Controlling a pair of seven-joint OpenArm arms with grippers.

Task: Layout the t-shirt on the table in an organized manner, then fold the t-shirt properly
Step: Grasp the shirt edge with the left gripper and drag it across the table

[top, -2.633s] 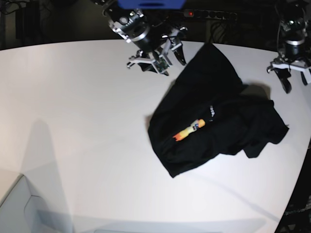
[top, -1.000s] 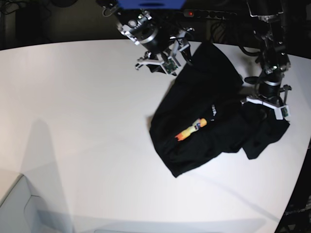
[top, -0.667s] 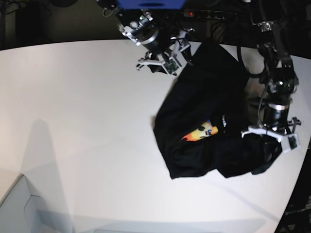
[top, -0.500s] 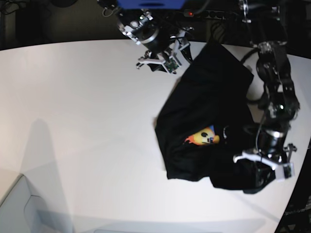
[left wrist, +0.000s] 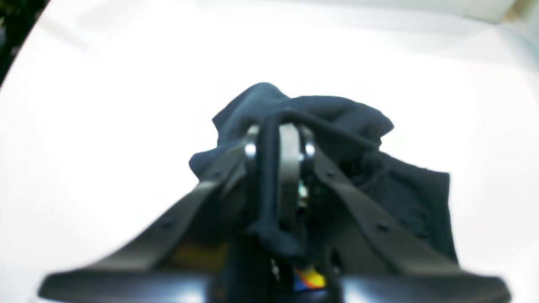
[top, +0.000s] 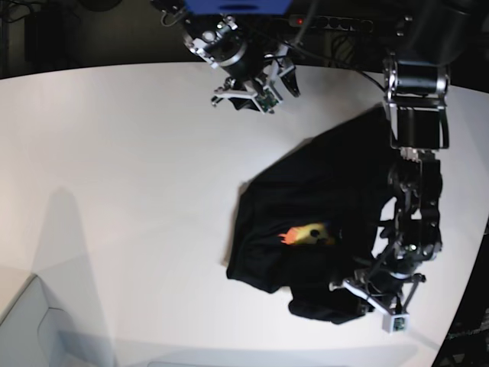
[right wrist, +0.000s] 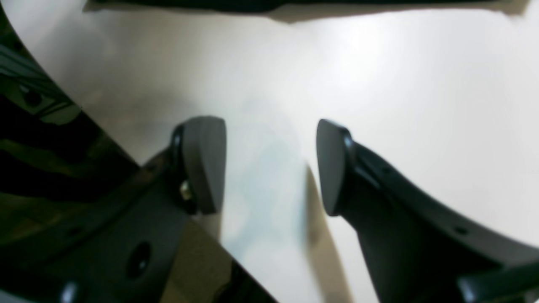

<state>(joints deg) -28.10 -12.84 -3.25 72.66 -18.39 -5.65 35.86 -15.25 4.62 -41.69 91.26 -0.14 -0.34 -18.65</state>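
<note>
The black short-sleeved cloth t-shirt (top: pixel 321 222) lies bunched on the large white smooth-topped surface (top: pixel 114 191), towards its right side and nearer the front curved edge than the back. It is nowhere near flat: cloth is heaped over itself, and only a scrap of the orange-yellow print (top: pixel 309 232) peeks out from between the folds.

The left end effector (top: pixel 378 293) is raised at the front end of the heap, close to the surface's right edge. From its own wrist camera the reason is plain: its fingers (left wrist: pixel 290 168) are pinched together on a ridge of black fabric, with a strip of cloth running up between them and the rest of the shirt trailing away behind. I judge it has hold of an edge or corner so the garment can be drawn out along the surface and opened up.

The right end effector (top: pixel 252 88) hangs near the back edge, well apart from the shirt, with nothing in it. Its wrist view shows two dark pads (right wrist: pixel 202 164) standing wide with bare white surface between them. It looks parked there out of the way, ready to come in for a second corner.

As I read it, the laying-out has barely begun, and folding cannot start until the heap is spread.
</note>
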